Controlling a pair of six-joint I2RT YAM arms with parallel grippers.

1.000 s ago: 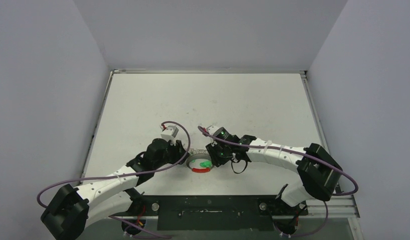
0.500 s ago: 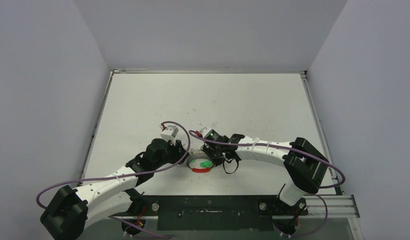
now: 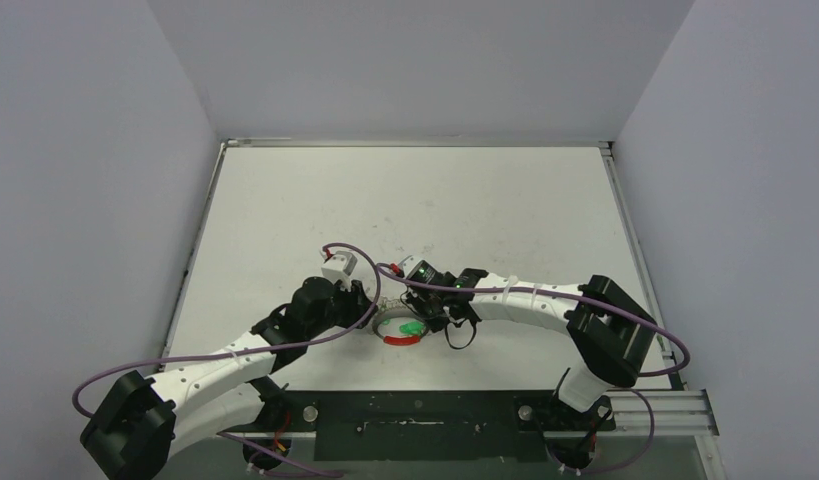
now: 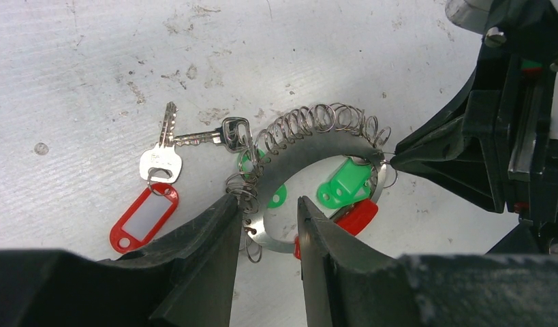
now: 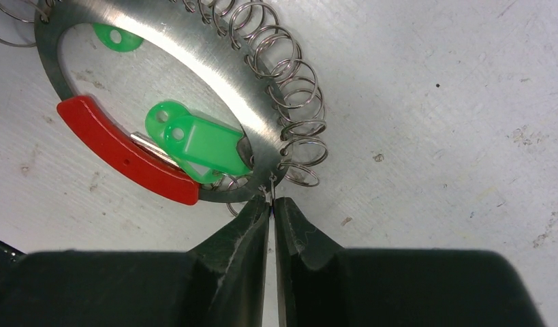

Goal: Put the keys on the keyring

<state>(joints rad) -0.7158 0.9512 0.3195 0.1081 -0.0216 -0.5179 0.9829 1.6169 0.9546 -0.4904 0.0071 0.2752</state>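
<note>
- Found keyring (image 3: pixel 402 341) lying flat on the white surface (image 3: pixel 435 200), toward the near edge, between the two arms.
- Noted left hand (image 4: pixel 268 201) held part open above the ring, gripping nothing: both fingers clear of the wire loops and the red arc (image 4: pixel 354 218).
- Noted right hand (image 5: pixel 272 202) with tips drawn almost together, nipping a single thin wire loop at the keyring's rim, roughly across the ring from the left hand.
- Recorded green-tagged key (image 5: pixel 201 146) inside the ring's opening, tag resting against band and red arc, a sliver of blade showing beneath.
- Recorded second green tag (image 4: pixel 272 197) partly hidden under the band; cannot tell which key carries it.
- Recorded red-tagged key (image 4: pixel 146 218) loose on the surface outside the ring.
- Recorded silver key (image 4: pixel 208 138) just beside it, head reaching the fringe of loops.
</note>
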